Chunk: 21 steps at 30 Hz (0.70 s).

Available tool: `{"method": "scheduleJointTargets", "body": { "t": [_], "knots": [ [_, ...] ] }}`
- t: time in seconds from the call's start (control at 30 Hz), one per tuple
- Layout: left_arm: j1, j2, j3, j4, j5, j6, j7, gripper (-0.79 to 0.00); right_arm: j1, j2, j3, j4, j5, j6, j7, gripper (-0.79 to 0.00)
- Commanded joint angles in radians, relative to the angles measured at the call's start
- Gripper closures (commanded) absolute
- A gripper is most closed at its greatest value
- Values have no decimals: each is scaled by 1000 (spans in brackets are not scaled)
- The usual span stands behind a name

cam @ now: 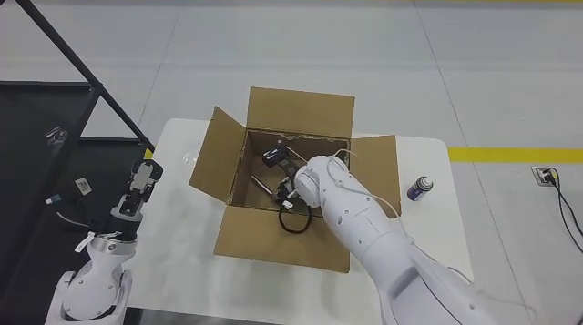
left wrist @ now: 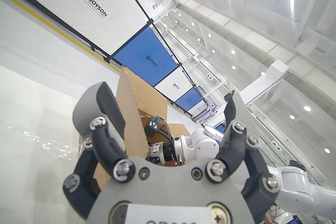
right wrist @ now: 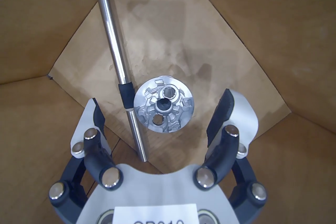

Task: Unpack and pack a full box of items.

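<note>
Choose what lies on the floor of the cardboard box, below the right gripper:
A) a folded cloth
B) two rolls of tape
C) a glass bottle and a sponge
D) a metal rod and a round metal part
D: the right wrist view shows a shiny metal rod with a black band beside a round metal part on the floor of the cardboard box, under the open right gripper.

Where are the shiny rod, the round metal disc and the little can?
shiny rod point(right wrist: 115, 46), right wrist view, bare shaft.
round metal disc point(right wrist: 164, 112), right wrist view, central hub.
little can point(cam: 418, 187), top view, its side.
</note>
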Motion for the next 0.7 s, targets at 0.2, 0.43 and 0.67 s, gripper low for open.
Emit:
{"method": "scheduleJointTargets", "body": {
  "t": [0.2, 0.43, 0.67],
  "knots": [
    [2, 2, -4, 1, -5, -2, 4, -785, 5, -6, 12, 41, 18, -6, -16, -372],
    [3, 4, -4, 1, -8, -2, 5, -785, 11, -4, 23, 56, 30, -23, -25, -120],
    [2, 5, -1, 1, -8, 4, 3, -785, 34, 11, 34, 56, 31, -113, -75, 0]
  ]
}}
